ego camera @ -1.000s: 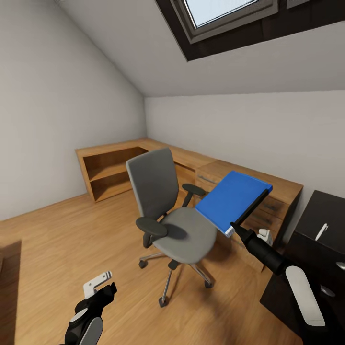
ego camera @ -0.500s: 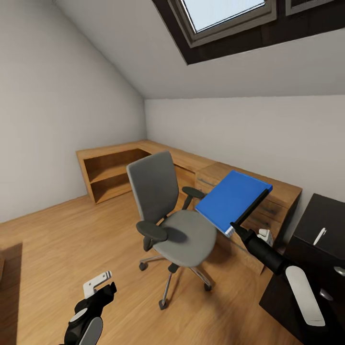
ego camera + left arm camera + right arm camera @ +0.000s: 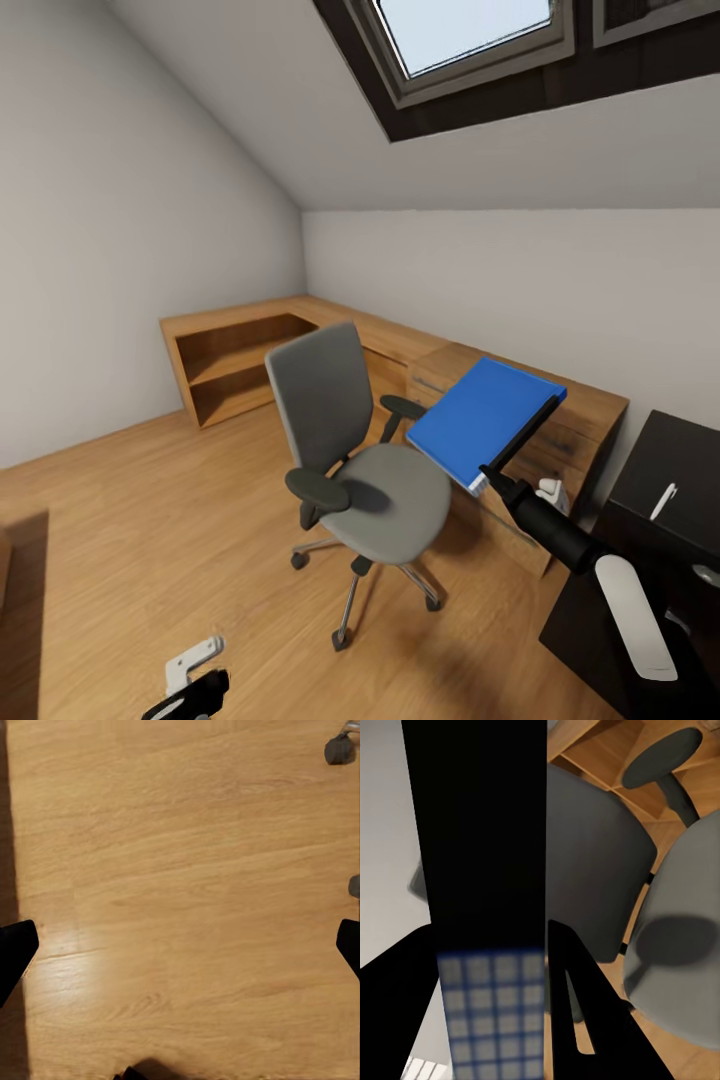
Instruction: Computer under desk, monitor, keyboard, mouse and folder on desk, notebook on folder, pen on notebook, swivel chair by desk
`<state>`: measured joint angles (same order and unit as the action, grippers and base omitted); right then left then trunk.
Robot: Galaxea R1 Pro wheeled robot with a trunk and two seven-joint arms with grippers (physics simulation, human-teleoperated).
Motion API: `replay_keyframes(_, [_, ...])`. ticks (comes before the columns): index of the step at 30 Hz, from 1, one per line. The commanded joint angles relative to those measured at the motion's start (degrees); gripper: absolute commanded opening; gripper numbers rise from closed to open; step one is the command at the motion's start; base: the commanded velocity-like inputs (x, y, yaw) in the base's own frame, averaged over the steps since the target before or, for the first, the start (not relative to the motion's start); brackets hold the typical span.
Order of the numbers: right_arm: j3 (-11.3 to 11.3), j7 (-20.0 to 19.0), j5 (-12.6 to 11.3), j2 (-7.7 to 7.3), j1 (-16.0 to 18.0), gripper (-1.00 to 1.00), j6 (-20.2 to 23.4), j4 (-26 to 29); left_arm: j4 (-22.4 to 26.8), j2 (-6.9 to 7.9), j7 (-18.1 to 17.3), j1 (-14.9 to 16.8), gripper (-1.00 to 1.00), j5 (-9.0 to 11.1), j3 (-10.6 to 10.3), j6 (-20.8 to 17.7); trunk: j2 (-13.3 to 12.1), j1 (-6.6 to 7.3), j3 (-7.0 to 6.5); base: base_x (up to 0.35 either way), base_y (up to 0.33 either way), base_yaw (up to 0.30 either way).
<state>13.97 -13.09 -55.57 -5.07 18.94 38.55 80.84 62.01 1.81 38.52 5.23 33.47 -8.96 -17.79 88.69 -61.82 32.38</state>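
— Looking at the head view, what is cut off or hard to read?

— The left pincer (image 3: pixel 190 672) sits at the bottom edge, only its pale tip and a black bit showing. In its wrist view the two dark fingertips (image 3: pixel 15 952) stand at opposite edges, spread wide over bare floor (image 3: pixel 180 870), with a chair caster (image 3: pixel 341 748) at one corner. The black tabletop (image 3: pixel 680 470) is cut by the right edge; a pen (image 3: pixel 663 501) lies on it. The white thing near the right arm is too small to name.

— And the right pincer?

— The right pincer (image 3: pixel 488 472) is pinching the folder (image 3: pixel 480 415) at its near edge. In its wrist view the folder (image 3: pixel 487 870) is a dark slab between the fingers (image 3: pixel 577 1020), blurred, with a blue grid patch low on it.

— Where is the folder, and how does it lie?

— In the air, beside the chair (image 3: pixel 360 450) and above the seat's right side, in front of the wooden chest (image 3: pixel 560 400). It is tilted, its blue face turned up and to the left; the long axis runs from the pincer up and away toward the wall, the far end higher.

— Anything different from a second ago?

— The whole view has tipped upward a little: more skylight (image 3: pixel 470 30) shows. That is the camera. The left arm itself has moved lower in the picture. The folder keeps the same tilt in the same grip, and the chair stands as before.
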Motion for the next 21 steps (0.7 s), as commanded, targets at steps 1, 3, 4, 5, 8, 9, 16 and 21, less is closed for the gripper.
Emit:
replay_keyframes(1, [0.10, -0.18, 0.04, 0.06, 0.04, -1.00, 0.32, -0.07, -2.17, 0.04, 0.41, 0.04, 1.00, 0.28, -0.26, 1.52, -0.38, 0.23, -0.13, 0.000, 0.000, 0.000])
replay_keyframes(3, [0.10, -0.18, 0.00, 0.12, 0.04, -1.00, 0.31, -0.16, -5.35, -0.01, 0.37, 0.04, 1.00, 0.28, -0.59, 4.40, -1.19, 0.67, -0.49, 0.000, 0.000, 0.000])
replay_keyframes(4, [0.10, -0.18, -0.04, 0.13, 0.04, -1.00, 0.32, -0.19, -7.55, -0.02, 0.36, 0.04, 1.00, 0.28, -1.27, 6.35, -1.59, 0.89, -0.67, 0.000, 0.000, 0.000])
replay_keyframes(5, [0.09, -0.18, -0.07, 0.13, 0.04, -1.00, 0.33, -0.20, -8.66, -0.01, 0.35, 0.04, 1.00, 0.28, -1.75, 7.27, -1.99, 1.11, -0.85, 0.000, 0.000, 0.000])
replay_keyframes(8, [0.09, -0.18, -0.20, 0.16, 0.04, -1.00, 0.38, -0.21, -14.89, -0.09, 0.33, 0.04, 1.00, 0.19, -6.10, 13.45, -3.19, 1.77, -1.39, 0.000, 0.000, 0.000])
replay_keyframes(9, [0.09, -0.18, -0.22, 0.15, 0.04, -1.00, 0.40, -0.19, -15.08, -0.11, 0.33, 0.04, 1.00, 0.19, -6.37, 13.68, -3.59, 1.99, -1.56, 0.000, 0.000, 0.000])
replay_keyframes(16, [0.12, -0.18, -0.03, 0.09, 0.04, -1.00, 0.40, 0.22, -15.58, -0.14, 0.33, 0.04, 1.00, 0.27, -6.89, 14.09, -6.40, 3.52, -2.82, 0.000, 0.000, 0.000])
replay_keyframes(21, [0.18, -0.18, 0.02, 0.06, 0.04, -1.00, 0.39, 0.27, -15.60, -0.14, 0.33, 0.04, 1.00, 0.28, -6.95, 14.10, -8.40, 4.62, -3.72, 0.000, 0.000, -0.059])
